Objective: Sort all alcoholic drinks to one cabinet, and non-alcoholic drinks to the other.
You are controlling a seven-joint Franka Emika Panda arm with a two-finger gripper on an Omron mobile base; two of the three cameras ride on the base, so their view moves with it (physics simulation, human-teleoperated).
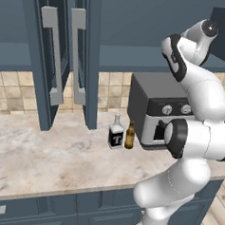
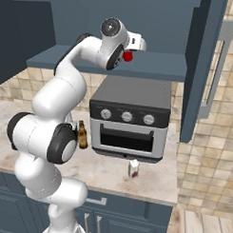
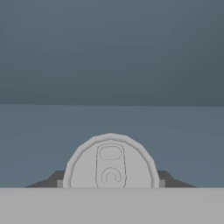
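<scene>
While my pincer (image 2: 131,51) is clamped on the red can (image 2: 127,56), one tip on each side of its body, I hold it up inside the right cabinet (image 2: 139,67), above the shelf over the toaster oven (image 2: 130,116). From the hand view I look straight down on the can's grey lid (image 3: 110,162) with its pull tab, so its long axis runs along my fingers. From the right base view, too little of the can is visible past my wrist to tell which way that is in the room.

To set it down well, I judge I should get the can upright over bare shelf, lower until its base rests flat, then part the tips and back straight out.

On the counter (image 1: 45,148) stand the liquor bottle (image 1: 116,132) and beer bottle (image 1: 130,135), upright and close together; a small white carton stands before the oven.
</scene>
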